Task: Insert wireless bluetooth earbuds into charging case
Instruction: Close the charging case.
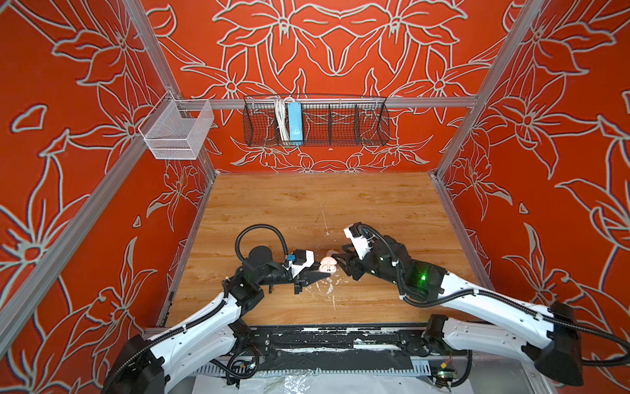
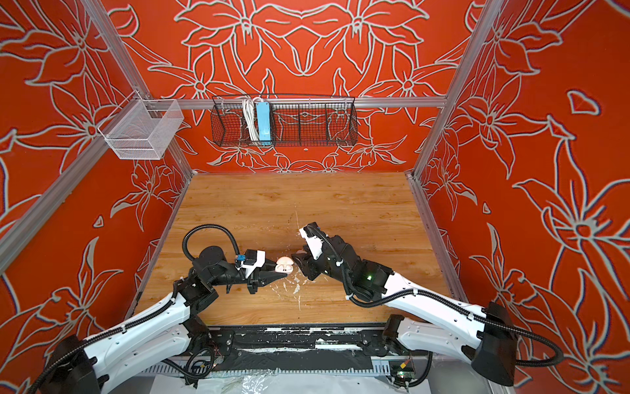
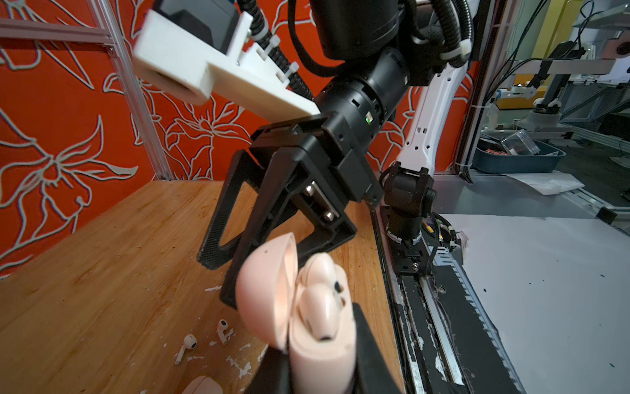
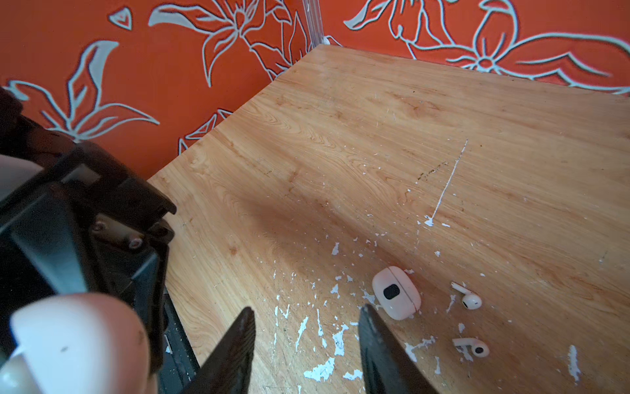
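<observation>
Grips a pale pink, rounded plastic charging case (image 3: 317,351) in the left jaws, closed on its lower body from both sides, with the lid (image 3: 266,283) hinged open. Carries two pale pink plastic earbuds (image 3: 320,307) in that case, seated side by side in their wells, heads up, just above the left jaws' pinch and clear of the desk. Shows the same case in both top views (image 1: 328,265) (image 2: 284,265), held above the wood-grain desk (image 1: 306,204) between the two arms, toward the desk's front. Holds the right jaws parted and empty, tips just beside the open lid, with the case to one side of them and not between them; touching or not, cannot tell. On the desk, beyond the right jaws and outside their gap: two white, short-stemmed plastic earbuds (image 4: 471,299) (image 4: 476,348), lying loose on their sides, near each other but apart. Between those earbuds and the nearer right jaw: a white rounded plastic charging case (image 4: 395,294), lid shut, flat on the desk, touched by nothing visible. Around all three: white paint flecks (image 4: 320,370) on the wood.
</observation>
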`<state>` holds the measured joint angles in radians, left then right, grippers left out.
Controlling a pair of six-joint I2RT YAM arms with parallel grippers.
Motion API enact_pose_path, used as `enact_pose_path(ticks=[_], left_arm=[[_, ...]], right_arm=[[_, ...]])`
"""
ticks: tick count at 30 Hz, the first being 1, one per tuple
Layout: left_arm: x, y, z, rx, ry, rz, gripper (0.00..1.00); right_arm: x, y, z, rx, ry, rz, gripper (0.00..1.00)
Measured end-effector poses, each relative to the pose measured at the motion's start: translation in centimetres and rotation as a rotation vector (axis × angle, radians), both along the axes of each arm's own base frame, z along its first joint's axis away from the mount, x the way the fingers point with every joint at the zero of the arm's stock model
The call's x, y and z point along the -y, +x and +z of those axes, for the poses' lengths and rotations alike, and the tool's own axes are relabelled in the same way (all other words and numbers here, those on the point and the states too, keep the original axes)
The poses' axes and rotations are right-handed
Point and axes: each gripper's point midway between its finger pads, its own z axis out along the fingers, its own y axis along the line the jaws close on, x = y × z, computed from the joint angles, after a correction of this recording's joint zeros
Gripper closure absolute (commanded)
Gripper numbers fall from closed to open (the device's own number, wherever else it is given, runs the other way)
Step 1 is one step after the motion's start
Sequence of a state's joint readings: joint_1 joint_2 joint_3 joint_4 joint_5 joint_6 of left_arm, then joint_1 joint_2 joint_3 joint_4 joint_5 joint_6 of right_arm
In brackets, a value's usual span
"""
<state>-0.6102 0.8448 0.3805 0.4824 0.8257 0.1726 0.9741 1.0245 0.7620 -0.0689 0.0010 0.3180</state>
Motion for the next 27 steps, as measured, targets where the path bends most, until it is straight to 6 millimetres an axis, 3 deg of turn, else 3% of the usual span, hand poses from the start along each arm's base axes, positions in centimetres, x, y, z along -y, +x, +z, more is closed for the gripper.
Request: enact_pose_path(ticks=[16,27], left_arm=[[0.7,-0.8,0.4,0.008,0.023,-0.053,1.0],[0.7,-0.5,0.5,0.007,0.028,-0.032,1.0]], right_arm=[[-1.9,-1.7,1.6,0.0,0.092,0.133,0.49],[-1.2,-2.9,2.3,0.023,0.139,0.182,0.46]])
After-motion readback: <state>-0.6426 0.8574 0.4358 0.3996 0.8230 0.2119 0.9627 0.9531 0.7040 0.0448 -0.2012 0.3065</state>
